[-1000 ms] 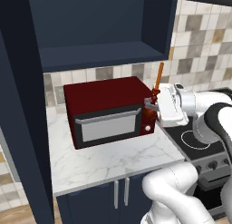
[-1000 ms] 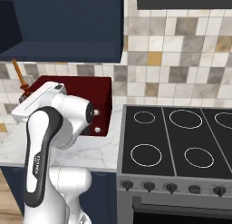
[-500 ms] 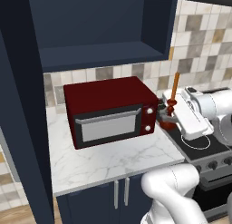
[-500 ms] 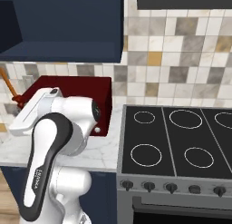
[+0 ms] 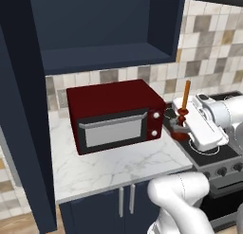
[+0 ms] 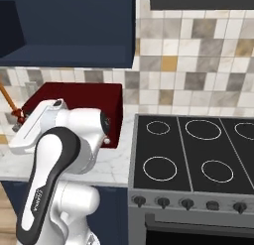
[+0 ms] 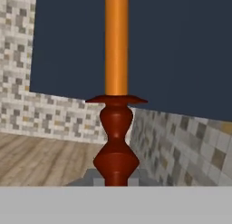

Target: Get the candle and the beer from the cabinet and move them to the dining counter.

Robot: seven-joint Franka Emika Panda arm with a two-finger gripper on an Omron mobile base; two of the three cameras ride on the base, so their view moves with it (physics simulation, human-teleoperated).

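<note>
Hand view looks straight along the jaws at the candle (image 7: 116, 128): its dark red-brown turned holder stands between the two finger tips, which are closed nearly all the way on the holder's stem, and the orange taper runs up out of the top of the picture. Behind it lie a navy panel, mosaic tile and a strip of wood floor.

From the left base view, the gripper (image 5: 179, 129) carries the candle (image 5: 183, 111) upright in the air, the holder clamped at the jaws and the taper rising above the white hand. It hangs just beside the right end of the red microwave (image 5: 114, 114), over the seam between the marble surface (image 5: 118, 166) and the black stove (image 5: 216, 157). The candle is clear of the surface below it.

Above the microwave the cabinet (image 5: 107, 29) stands open, dark navy inside, with a bare shelf.

From the right base view, the candle (image 6: 10, 105) shows at the far left edge, tilted in the picture, with the white forearm reaching toward it in front of the microwave (image 6: 84, 110). The stove (image 6: 198, 150) with its ringed burners lies to the right, well apart from the candle, under the tiled wall (image 6: 198, 65).
</note>
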